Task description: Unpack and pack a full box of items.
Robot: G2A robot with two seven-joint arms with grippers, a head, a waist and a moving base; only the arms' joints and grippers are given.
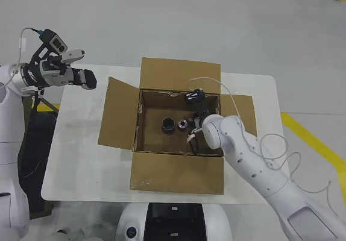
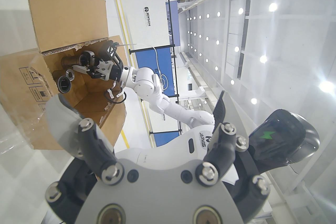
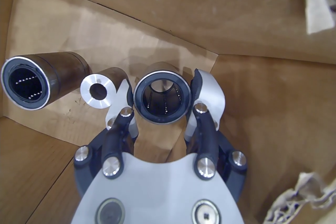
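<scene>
**Right claw clamps a bearing on the box floor.** The right claw (image 3: 162, 84) reaches down into the open cardboard box (image 1: 179, 175). Its fingers (image 3: 210, 93) are closed against opposite sides of a linear bearing (image 3: 162, 99), which sits between them with its bore facing up the wrist. Gripping across the round outer wall looks chosen so the part can be lifted straight up without rolling or tipping.

Just beside one finger, nearly touching it, stands a small steel bush (image 3: 97, 91) with a plain central hole. Beyond that, farther from the claw, is a second, larger bearing (image 3: 26, 83). Both rest on the box floor and are free of the grip. The tight row probably explains why the claw took the end piece first, since only there do both fingers have room. The bush next door could be nudged as the bearing comes up.

The box walls rise around the claw with all four flaps folded outward, giving the arm clear entry from above.

Well away from the box, over the far edge of the white table (image 1: 76, 156), the left claw (image 2: 139, 104) hangs with its fingers spread wide and nothing between them. It appears to be parked clear of the working arm. With three parts inside, unpacking looks close to finished.
</scene>
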